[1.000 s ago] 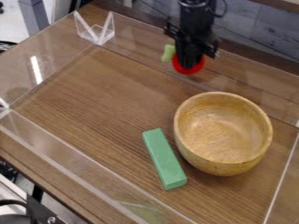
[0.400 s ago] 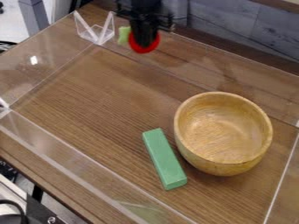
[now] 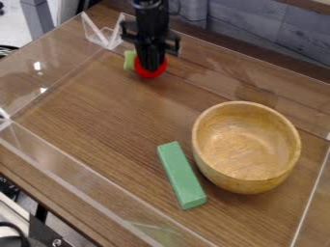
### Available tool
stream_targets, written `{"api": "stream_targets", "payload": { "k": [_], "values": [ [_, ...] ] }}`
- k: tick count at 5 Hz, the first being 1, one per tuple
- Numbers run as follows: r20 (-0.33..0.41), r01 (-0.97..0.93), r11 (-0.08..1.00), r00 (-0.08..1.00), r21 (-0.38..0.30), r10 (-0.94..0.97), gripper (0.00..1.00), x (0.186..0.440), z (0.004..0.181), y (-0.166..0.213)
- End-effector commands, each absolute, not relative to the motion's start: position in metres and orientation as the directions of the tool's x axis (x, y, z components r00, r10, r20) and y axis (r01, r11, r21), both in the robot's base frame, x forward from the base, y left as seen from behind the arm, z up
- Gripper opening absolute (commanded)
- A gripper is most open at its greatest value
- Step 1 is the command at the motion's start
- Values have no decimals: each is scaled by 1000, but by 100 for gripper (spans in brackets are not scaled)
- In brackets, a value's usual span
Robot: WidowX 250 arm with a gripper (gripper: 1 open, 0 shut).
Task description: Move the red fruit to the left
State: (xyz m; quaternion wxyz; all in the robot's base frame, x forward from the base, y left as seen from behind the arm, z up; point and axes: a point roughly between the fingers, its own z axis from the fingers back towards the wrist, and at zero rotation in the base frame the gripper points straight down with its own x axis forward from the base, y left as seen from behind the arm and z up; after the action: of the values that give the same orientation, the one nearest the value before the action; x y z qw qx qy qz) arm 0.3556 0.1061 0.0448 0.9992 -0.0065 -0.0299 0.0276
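Note:
The red fruit (image 3: 151, 68), small and bright red with a bit of green at its left side, hangs between the black fingers of my gripper (image 3: 151, 60), which points straight down and is shut on it. It sits low over the wooden table (image 3: 91, 125) at the far left-centre; whether it touches the wood I cannot tell. The upper part of the fruit is hidden by the fingers.
A wooden bowl (image 3: 246, 147) stands at the right. A flat green block (image 3: 180, 175) lies in front, left of the bowl. Clear acrylic walls (image 3: 39, 72) ring the table, with a clear bracket (image 3: 103, 29) at the far-left corner.
The gripper has carried the red fruit leftward across the back of the table and has come down lower toward the wood. Bowl and green block have not moved.

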Motion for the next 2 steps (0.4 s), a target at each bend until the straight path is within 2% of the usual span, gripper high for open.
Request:
{"api": "stream_targets", "payload": {
  "k": [1,2],
  "values": [
    [104,-86,995,990,-49,91,100,360,59,116],
    [83,-109,990,990,-91,117,100,356,56,119]
  ]
}}
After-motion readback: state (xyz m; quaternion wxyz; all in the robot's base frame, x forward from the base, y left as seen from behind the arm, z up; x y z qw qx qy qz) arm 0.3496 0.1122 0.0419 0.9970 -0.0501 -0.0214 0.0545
